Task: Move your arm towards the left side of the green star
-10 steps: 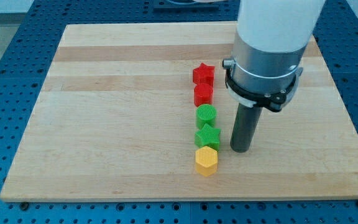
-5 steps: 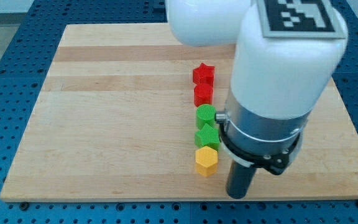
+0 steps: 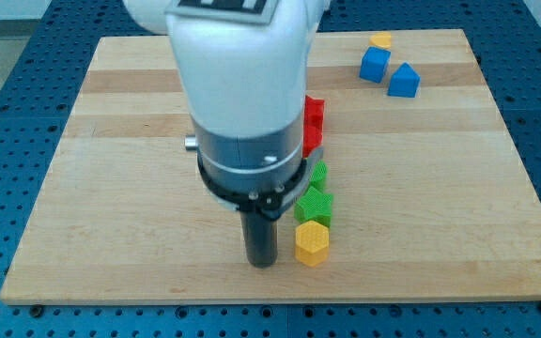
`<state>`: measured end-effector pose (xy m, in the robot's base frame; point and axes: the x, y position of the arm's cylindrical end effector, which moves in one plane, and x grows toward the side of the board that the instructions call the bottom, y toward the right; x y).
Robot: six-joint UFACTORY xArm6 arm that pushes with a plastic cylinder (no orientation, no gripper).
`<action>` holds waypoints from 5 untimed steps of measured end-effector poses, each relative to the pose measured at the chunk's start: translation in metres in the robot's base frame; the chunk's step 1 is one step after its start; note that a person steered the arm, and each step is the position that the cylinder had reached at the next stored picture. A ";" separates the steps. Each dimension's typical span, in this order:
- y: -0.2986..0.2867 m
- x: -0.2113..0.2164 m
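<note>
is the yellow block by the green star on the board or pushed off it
On the board. The yellow block sits flat on the wooden board, just below the green star, with my tip to its left.

red blocks (image 3: 314, 122) partly hidden, arm (image 3: 238, 56) cut off

White glossy arm housing (image 3: 238, 66), black-and-white marker patch on top. Grey metal cylinder below, small stud on side. Black clamp ring. Dark straight rod ending at my tip (image 3: 261, 264).
</note>
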<state>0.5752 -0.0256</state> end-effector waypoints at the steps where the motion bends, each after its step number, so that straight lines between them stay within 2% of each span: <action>1: 0.002 -0.019; 5: 0.021 -0.025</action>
